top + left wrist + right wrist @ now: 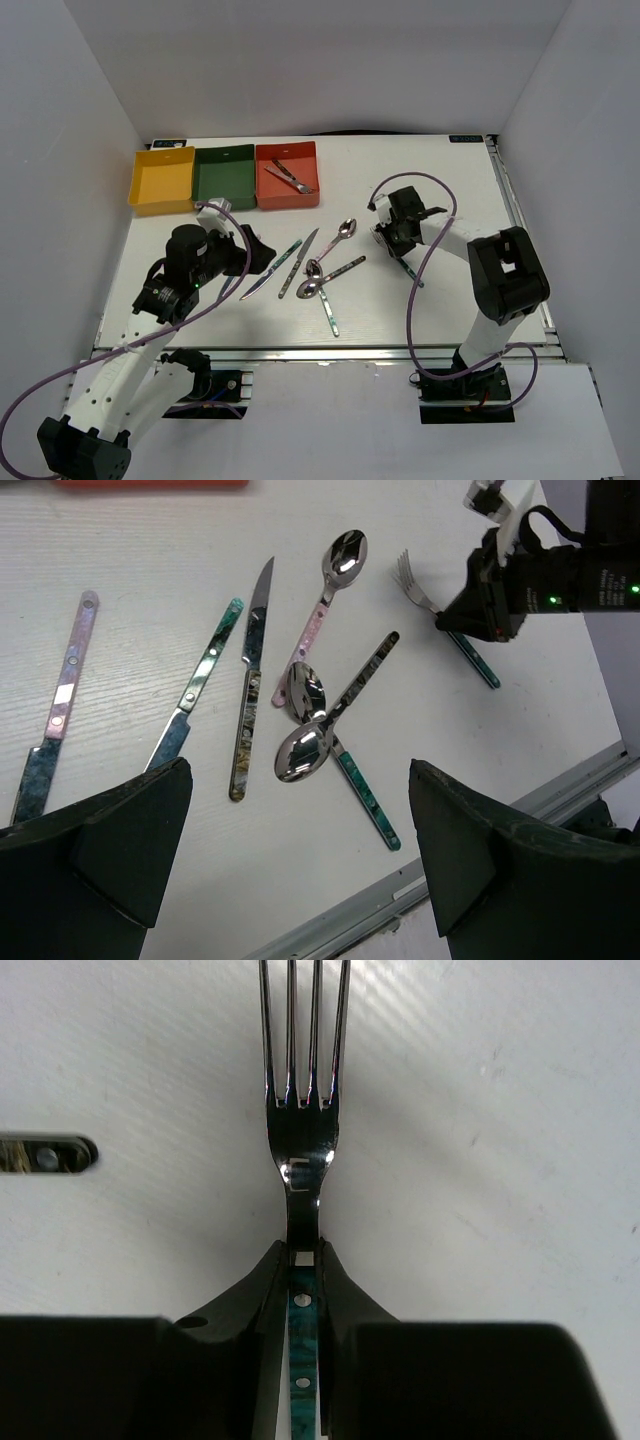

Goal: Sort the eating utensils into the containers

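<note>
- Right pincer [302, 1260] is clamped on the teal handle of a fork [303, 1150], at the right of the surface [500, 1110].
- Left pincer [300, 830] gapes wide above the near left.
- Yellow bin [160, 178], green bin [224, 175] and red-orange bin [286, 149] line the far left; the red-orange bin holds utensils [290, 178].
- Knives [306, 248] and spoons [345, 229] lie mid-surface.

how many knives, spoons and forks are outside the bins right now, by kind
knives: 3
spoons: 3
fork: 1, gripped by the right end effector
total: 7
</note>
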